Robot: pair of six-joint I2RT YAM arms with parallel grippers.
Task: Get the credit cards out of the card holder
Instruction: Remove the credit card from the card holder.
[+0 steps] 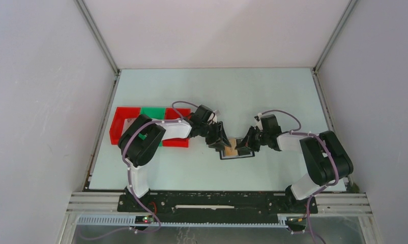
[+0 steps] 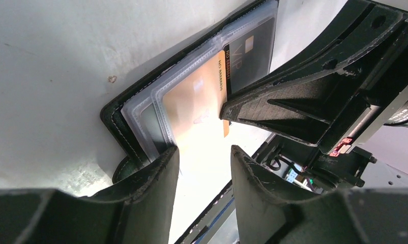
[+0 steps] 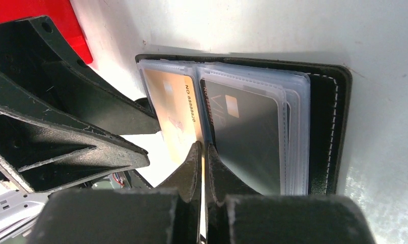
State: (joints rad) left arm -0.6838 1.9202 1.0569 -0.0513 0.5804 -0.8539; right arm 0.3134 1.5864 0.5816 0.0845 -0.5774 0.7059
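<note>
Opened card holder (image 3: 325, 127) lying flat near desk (image 1: 192, 86) centre.
Pinched on gold card (image 3: 172, 109) edge: right fingers (image 3: 189, 175); left fingers (image 2: 156, 188) spread, one touching holder's corner; dark card (image 3: 248, 134) alongside, sleeved.

card holder (image 3: 324, 133) black, white-stitched | gold card (image 3: 174, 111) | dark grey card (image 3: 249, 138) | red tray (image 1: 126, 110) | green tray (image 1: 152, 112)

Plastic trays on a pale table inside a white enclosure

A red tray (image 1: 116, 130), a green tray (image 1: 152, 113) and a second red tray (image 1: 179, 143) sit side by side at the left of the table (image 1: 253, 89). White walls (image 1: 217, 30) rise behind and at both sides, with metal rails (image 1: 97, 36) in the corners.
</note>
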